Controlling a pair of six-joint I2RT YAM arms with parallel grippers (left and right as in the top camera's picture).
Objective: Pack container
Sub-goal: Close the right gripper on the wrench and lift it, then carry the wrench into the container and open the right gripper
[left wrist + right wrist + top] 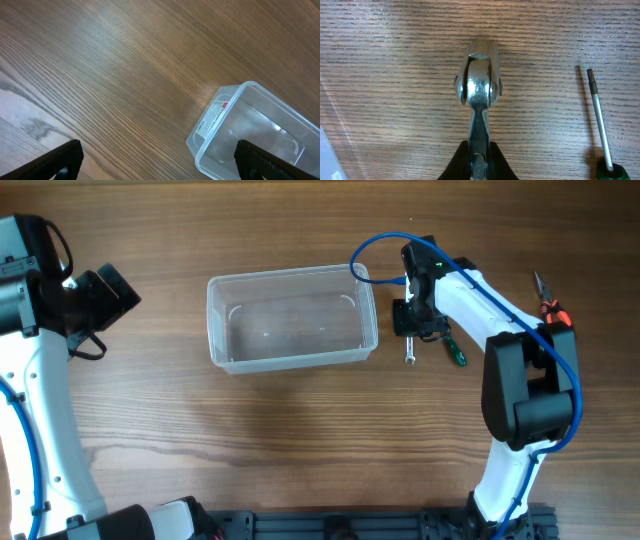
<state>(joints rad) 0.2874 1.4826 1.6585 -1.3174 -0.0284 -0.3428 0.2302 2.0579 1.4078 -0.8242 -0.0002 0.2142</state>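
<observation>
Since the right gripper [479,156] is pinched tight on the shank of a chrome wrench [479,90], the step in hand looks like the pick-up of a first tool for the clear plastic container [290,320]. The container sits empty at the centre of the overhead frame, just left of that gripper. Whether the wrench is clear of the wooden table [300,440] I cannot tell. As I judge it, the next move calls for a lift high enough to pass the container's right rim and a short carry leftward in the overhead frame. The release should come low over the tub's floor so the metal does not bounce out. The left gripper [160,167], at the far left of the overhead frame, is spread fully wide and holds nothing, its fingers [62,160] at the bottom corners of its own view. Only the right wrist view shows the grip and the wrench head close up, with a green-handled screwdriver [598,115] lying at the right. Only the overhead view shows orange-handled pliers [548,305] at upper right. The left wrist view adds a label [212,120] on the container's end wall.
</observation>
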